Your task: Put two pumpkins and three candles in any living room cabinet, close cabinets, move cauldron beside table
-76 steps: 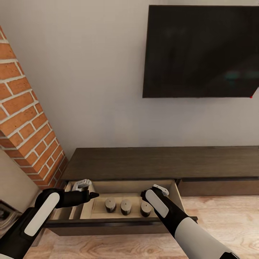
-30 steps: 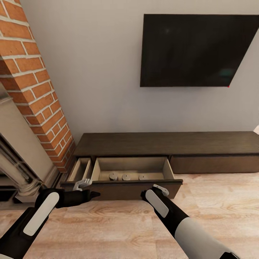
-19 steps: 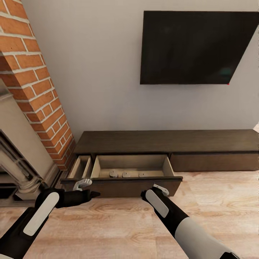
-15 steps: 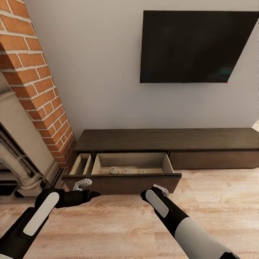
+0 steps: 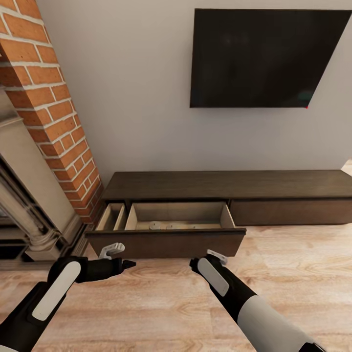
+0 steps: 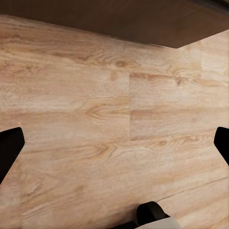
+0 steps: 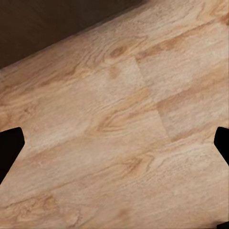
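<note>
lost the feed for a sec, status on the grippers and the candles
Left gripper and right gripper open, empty, over bare floor. Three candles in open cabinet drawer. Nothing in the way.

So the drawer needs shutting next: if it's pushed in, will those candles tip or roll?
Probably not. The candles look short and stubby, standing upright on the open drawer floor, so they should stay put. They stand apart from each other, so a hard shove might slide them.
</note>
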